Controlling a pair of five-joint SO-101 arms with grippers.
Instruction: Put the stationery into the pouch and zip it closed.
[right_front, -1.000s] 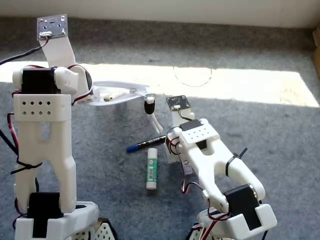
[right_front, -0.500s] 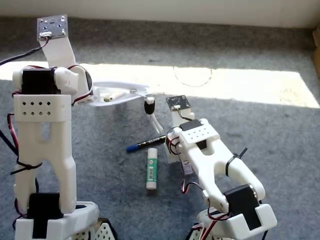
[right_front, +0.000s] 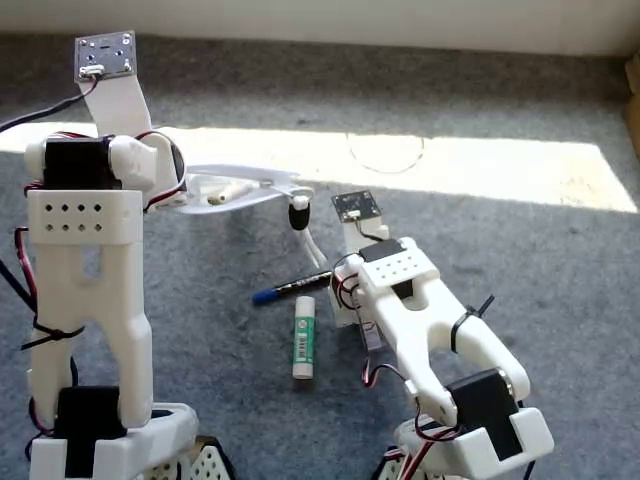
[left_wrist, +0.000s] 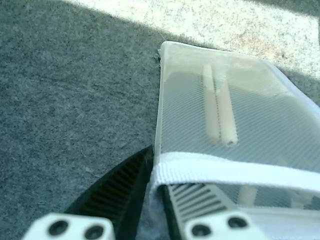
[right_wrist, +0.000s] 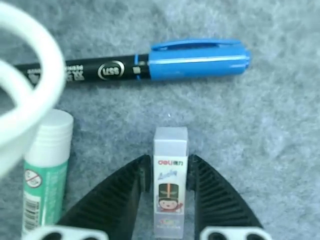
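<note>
My left gripper (left_wrist: 156, 172) is shut on the white band at the edge of the mesh pouch (left_wrist: 235, 125), which holds two cream sticks (left_wrist: 220, 115). In the high view the pouch (right_front: 235, 188) hangs off the left arm, with a black zip pull (right_front: 298, 213) at its end. The right gripper (right_wrist: 169, 162) is shut on a small eraser (right_wrist: 170, 197), its fingers (right_wrist: 127, 192) pressed against both sides. Just beyond lie a blue-capped pen (right_wrist: 150, 62) and a green glue stick (right_wrist: 45, 170). From above, the pen (right_front: 290, 288) and glue stick (right_front: 303, 337) lie beside the right gripper (right_front: 350, 305).
Grey carpet (right_front: 520, 270) covers the floor, with a sunlit band across the back. A white loop (right_wrist: 47, 85) curves close to the right wrist camera. Both arm bases stand at the near edge. Open carpet lies to the right.
</note>
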